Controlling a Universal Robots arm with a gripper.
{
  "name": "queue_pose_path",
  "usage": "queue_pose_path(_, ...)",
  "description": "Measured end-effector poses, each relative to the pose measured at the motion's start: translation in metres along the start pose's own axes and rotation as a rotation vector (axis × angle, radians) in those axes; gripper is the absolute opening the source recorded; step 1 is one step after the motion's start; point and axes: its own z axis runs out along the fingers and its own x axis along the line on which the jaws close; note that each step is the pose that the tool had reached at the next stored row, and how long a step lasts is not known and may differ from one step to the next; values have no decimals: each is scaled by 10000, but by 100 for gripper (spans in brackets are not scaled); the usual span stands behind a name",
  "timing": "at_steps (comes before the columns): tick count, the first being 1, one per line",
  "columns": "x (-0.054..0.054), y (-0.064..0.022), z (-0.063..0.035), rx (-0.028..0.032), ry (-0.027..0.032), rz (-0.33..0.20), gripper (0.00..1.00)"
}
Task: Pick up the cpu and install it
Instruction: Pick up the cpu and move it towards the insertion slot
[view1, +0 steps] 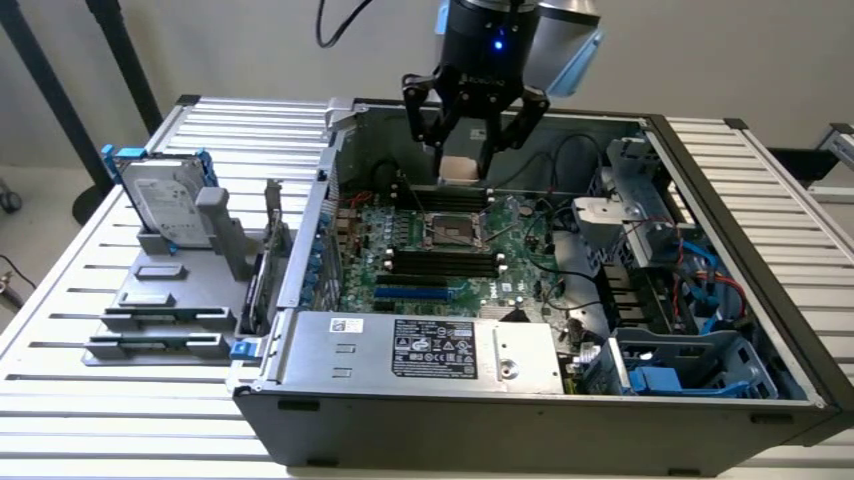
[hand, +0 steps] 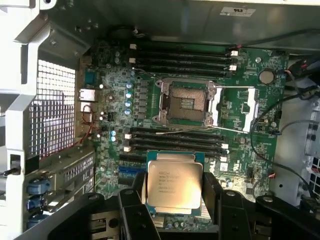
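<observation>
Your jaws are gripping the cpu (hand: 173, 186) by its edges, holding it in the air above the motherboard (hand: 240, 115), near the socket (hand: 186, 102). I'm judging the pickup done; the socket is sitting open and empty, so installation isn't done yet.

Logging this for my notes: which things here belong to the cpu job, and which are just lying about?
In the job:
the cpu, held by the gripper
the open, empty socket on the motherboard

Lying about:
the hard drive on the grey stand
the power supply box
</observation>
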Motion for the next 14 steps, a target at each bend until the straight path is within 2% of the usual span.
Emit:
queue_pose_path(6, -19, 138, 98, 0, 1, 16, 55)
queue_pose_path(14, -48, 234, 183, -8, 2, 105, 55)
